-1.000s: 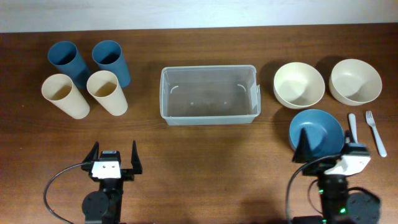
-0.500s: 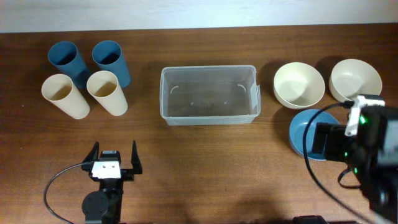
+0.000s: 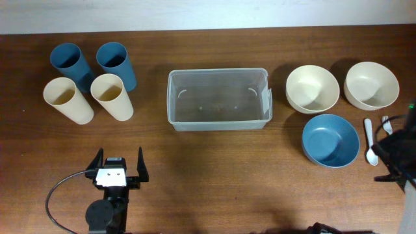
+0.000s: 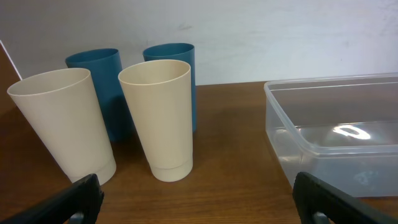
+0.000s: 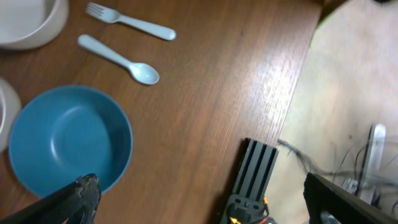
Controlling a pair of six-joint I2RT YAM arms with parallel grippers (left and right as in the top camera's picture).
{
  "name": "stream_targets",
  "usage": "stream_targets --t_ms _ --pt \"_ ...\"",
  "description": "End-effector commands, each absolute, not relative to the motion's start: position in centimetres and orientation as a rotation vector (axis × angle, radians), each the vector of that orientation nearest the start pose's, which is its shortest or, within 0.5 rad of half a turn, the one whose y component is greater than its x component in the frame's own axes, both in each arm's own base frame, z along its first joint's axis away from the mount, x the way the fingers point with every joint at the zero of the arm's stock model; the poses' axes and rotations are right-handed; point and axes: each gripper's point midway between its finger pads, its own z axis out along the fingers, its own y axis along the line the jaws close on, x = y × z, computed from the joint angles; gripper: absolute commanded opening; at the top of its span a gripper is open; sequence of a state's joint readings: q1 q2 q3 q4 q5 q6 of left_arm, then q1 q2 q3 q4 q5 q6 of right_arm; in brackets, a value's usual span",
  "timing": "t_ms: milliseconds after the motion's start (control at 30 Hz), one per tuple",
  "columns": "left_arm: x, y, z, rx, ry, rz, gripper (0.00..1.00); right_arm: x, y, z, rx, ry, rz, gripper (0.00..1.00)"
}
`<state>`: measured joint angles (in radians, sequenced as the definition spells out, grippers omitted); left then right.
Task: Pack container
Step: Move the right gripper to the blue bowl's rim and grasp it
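Observation:
The container [image 3: 173, 97] is a clear plastic bin in the middle of the table, with nothing in it; the left wrist view shows its near corner [image 4: 281, 112]. My left gripper [image 3: 119, 170] rests near the front edge, open, pointing at the cups, with bare table between its fingers [image 4: 78, 198]. My right arm [image 3: 398, 155] hangs at the table's right edge. My right gripper [image 5: 205, 205] is open and holds nothing, above the table edge, beside the blue bowl [image 5: 65, 140].
Two blue cups [image 3: 116, 62] and two cream cups [image 3: 110, 95] stand at the left. Two cream bowls [image 3: 312, 89] and the blue bowl [image 3: 330, 140] sit at the right, with a spoon [image 3: 369, 140] and fork [image 5: 130, 23]. A black rail [image 5: 252, 180] lies past the table edge.
My right arm has swung from the front of the table out to the right edge, uncovering the blue bowl. The left arm has not moved.

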<state>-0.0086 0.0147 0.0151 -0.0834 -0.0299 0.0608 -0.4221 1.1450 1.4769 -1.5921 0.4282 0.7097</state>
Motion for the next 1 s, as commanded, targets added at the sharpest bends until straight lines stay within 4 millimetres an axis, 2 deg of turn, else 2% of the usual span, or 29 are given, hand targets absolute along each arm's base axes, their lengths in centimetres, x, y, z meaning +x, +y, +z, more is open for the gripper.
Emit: stream_targets --t_ms 0,167,333,400,633,767,967 --pt "24.6 0.1 15.6 0.055 1.652 0.063 0.99 15.2 -14.7 25.5 1.552 2.300 -0.468 0.99" --pt "24.6 0.1 15.6 0.055 1.652 0.063 1.00 19.2 -13.2 21.5 1.364 2.433 -0.204 0.99" --pt "24.6 0.1 15.6 0.055 1.652 0.063 1.00 20.9 -13.0 17.3 1.380 2.420 -0.070 0.99" --pt "24.6 0.1 15.6 0.055 1.652 0.063 1.00 21.2 -13.0 15.9 1.396 2.413 -0.025 0.99" --pt "24.6 0.1 15.6 0.055 1.652 0.063 1.00 19.5 -14.0 11.5 1.531 2.395 0.009 0.99" --pt "24.6 0.1 15.6 0.055 1.652 0.063 1.00 21.0 -12.9 9.2 1.449 2.390 0.224 0.99" --pt "24.6 0.1 15.6 0.055 1.652 0.063 1.00 22.1 -12.2 6.7 1.418 2.382 0.325 0.99"
